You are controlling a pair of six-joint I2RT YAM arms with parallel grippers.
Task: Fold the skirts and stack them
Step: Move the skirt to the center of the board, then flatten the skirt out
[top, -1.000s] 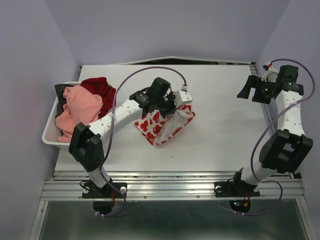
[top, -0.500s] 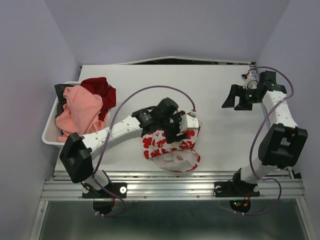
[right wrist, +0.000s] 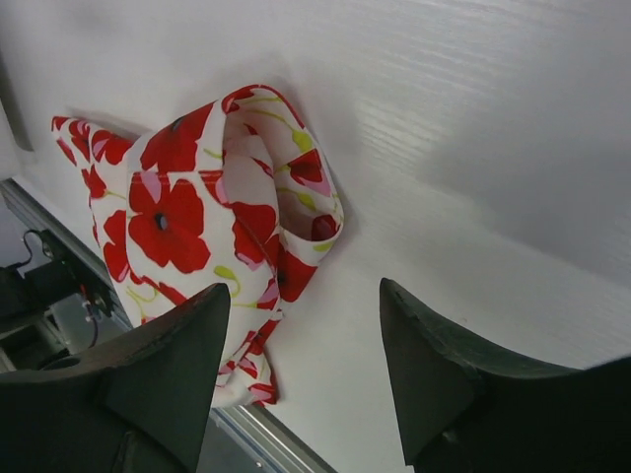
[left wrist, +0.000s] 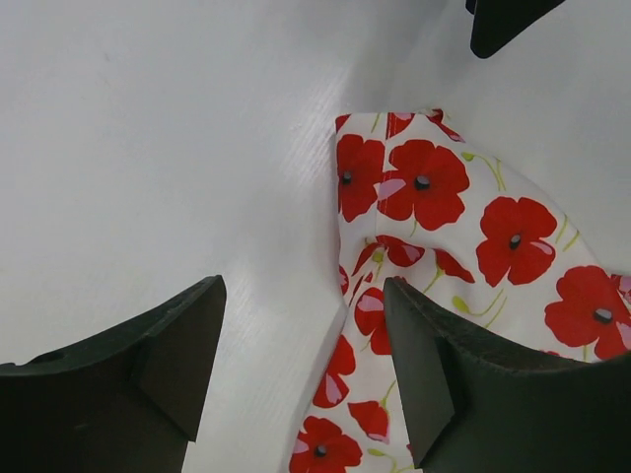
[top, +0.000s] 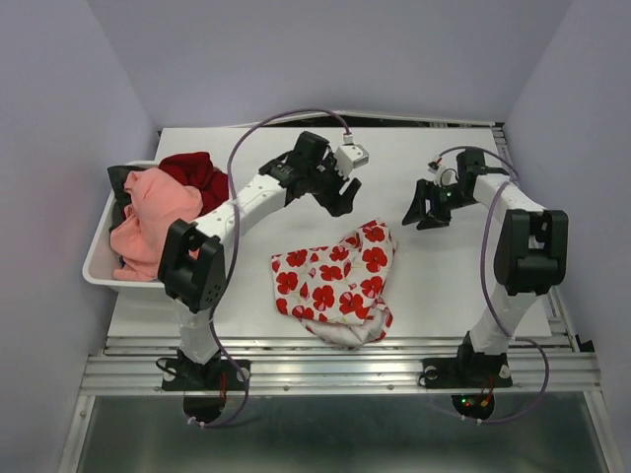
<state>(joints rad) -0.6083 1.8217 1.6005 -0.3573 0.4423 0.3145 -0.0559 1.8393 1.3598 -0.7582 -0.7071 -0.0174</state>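
White poppy skirt (top: 335,281) sits crumpled just near of the left claw (top: 343,202) and right claw (top: 422,217), both wide and empty, far-right corner poking between them.

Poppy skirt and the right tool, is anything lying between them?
No, only bare white table lies between the right tool and the poppy-print skirt, as the top view shows.

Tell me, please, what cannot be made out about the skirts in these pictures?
- Top view: the floor of the bin and any garments lower down, buried under the salmon-pink skirt and dark red cloth.
- Top view: the dark item at the bin's far corner is mostly covered and unidentifiable.
- Top view: the floral skirt hides its own underside and inner layers.
- Left wrist view: the floral skirt runs off the bottom and right edges.
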